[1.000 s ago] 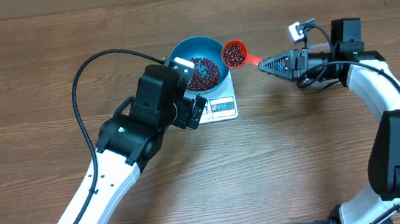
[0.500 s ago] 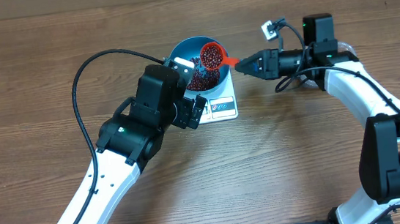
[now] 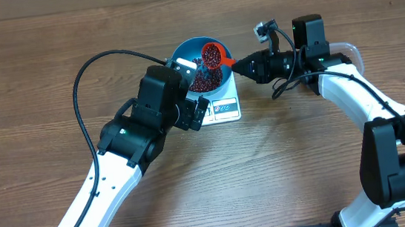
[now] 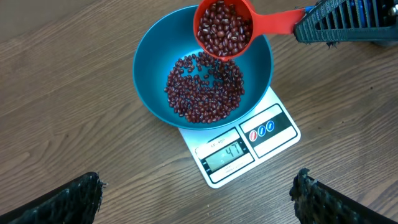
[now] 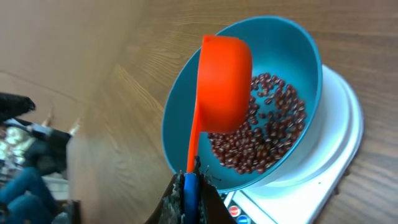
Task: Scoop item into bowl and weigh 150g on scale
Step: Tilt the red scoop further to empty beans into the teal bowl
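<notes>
The right tool [image 3: 246,65], pinching the red scoop [image 3: 213,55] by its handle, which runs toward 3 o'clock, tips it over the 2 o'clock rim of the blue bowl [image 3: 180,56], where beans [image 3: 203,80] lie, on the scale [image 3: 226,108]; the left tool [image 4: 199,193] is spread.

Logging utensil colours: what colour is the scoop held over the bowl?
Orange-red scoop; clearest in right wrist view.

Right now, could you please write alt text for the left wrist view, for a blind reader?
A red scoop full of dark red beans hangs over a blue bowl, part-filled with beans, on a white scale. The right gripper holds the scoop's handle; the left gripper's open fingers frame the bottom corners.
</notes>
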Controlling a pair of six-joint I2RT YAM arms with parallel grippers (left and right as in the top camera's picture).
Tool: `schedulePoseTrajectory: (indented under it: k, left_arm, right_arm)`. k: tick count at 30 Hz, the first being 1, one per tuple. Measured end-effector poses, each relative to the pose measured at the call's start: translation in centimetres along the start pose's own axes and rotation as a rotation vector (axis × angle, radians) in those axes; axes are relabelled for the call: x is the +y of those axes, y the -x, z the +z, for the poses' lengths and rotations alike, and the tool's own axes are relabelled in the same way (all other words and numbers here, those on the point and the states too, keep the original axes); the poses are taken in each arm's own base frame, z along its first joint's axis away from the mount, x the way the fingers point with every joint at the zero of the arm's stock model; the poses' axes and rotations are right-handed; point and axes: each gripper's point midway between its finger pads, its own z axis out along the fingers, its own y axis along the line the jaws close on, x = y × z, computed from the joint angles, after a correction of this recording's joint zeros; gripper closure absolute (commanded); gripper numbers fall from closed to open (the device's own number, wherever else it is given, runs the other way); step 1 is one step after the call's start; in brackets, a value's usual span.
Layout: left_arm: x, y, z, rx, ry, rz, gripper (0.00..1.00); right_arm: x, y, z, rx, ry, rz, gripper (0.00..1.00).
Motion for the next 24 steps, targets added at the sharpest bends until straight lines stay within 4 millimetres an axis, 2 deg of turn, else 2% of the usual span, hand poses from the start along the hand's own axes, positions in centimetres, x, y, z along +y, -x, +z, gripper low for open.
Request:
schedulePoseTrajectory:
  k: [14, 24]
  left_arm:
    - [0.0, 0.0, 0.0, 0.000, 0.000, 0.000, 0.00]
    - [0.0, 0.0, 0.0, 0.000, 0.000, 0.000, 0.01]
  right_arm:
    - [-0.2, 0.1, 0.0, -0.002, -0.013, -0.422, 0.96]
    - [-0.1, 1.3, 0.0, -0.040, -0.024, -0.735, 0.96]
